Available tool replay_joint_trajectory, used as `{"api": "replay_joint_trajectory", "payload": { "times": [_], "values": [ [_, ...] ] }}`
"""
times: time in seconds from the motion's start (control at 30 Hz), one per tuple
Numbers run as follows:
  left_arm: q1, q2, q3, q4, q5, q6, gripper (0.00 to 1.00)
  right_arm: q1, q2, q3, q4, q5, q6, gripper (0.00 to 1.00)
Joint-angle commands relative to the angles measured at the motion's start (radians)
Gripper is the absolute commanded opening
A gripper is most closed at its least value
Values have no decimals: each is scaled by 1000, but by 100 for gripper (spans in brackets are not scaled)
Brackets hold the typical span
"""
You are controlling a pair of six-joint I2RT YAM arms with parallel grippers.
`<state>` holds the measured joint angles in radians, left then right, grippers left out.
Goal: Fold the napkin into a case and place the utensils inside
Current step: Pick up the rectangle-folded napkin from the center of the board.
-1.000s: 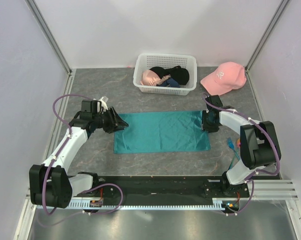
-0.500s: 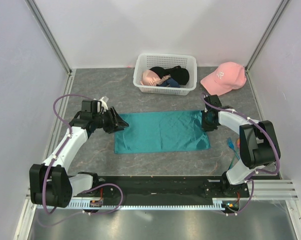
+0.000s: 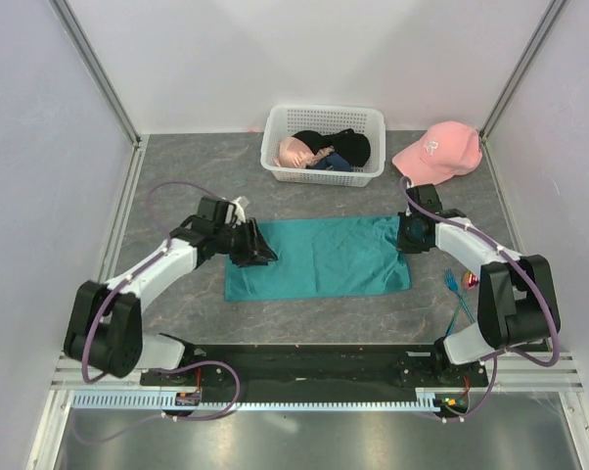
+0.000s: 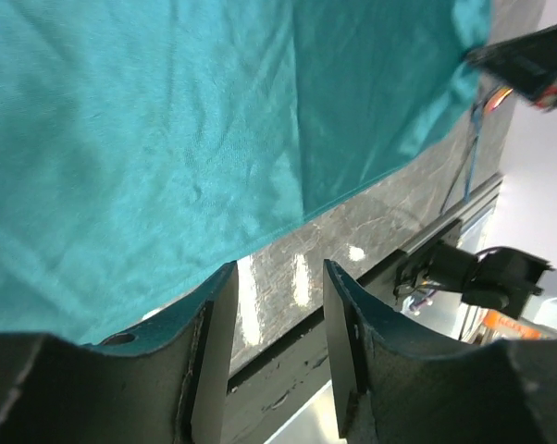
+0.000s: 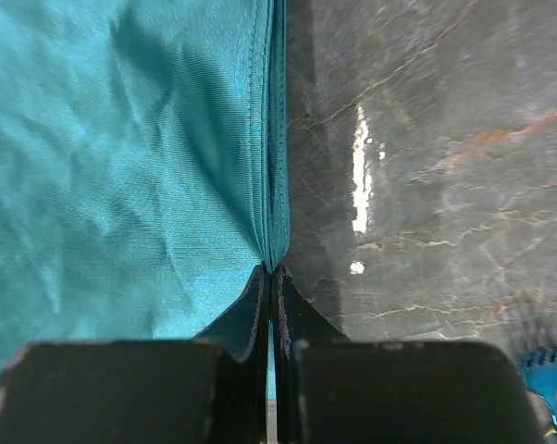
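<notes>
The napkin (image 3: 319, 257) lies flat just in front of the basket (image 3: 319, 114). The left gripper (image 3: 263, 253), fingers apart, has moved onto its left end. The right gripper (image 3: 403, 239) has now clamped its right edge.

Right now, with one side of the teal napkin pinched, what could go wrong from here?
1. The right jaws are shut on only the hem of the napkin; that thin hold may slip on a pull.
2. The left jaws stand open over its left side, gripping nothing, so the cloth could skew.
3. The blue fork lies close beside the right arm; a sweep might knock it.
</notes>
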<state>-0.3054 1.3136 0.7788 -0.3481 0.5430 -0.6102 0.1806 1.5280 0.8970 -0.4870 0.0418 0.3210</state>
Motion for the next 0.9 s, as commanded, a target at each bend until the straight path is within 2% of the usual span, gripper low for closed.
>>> {"api": "replay_joint_trajectory", "payload": {
  "times": [0.0,0.13,0.33,0.57,0.87],
  "values": [
    [-98,145,51,121,-60,-77,44,-27,-63,-7,-16,6,-6,0],
    [-156,277,123,222,-61,-144,34,-35,-88,-1,-18,13,-26,0],
    [-241,443,266,242,-87,-203,28,-36,-112,16,-21,-16,-37,0],
    [-274,588,333,248,-120,-227,24,-33,-141,51,-13,-109,-37,0],
    [-294,664,370,253,-144,-238,22,-7,-154,108,-32,-152,-20,0]
  ]
}}
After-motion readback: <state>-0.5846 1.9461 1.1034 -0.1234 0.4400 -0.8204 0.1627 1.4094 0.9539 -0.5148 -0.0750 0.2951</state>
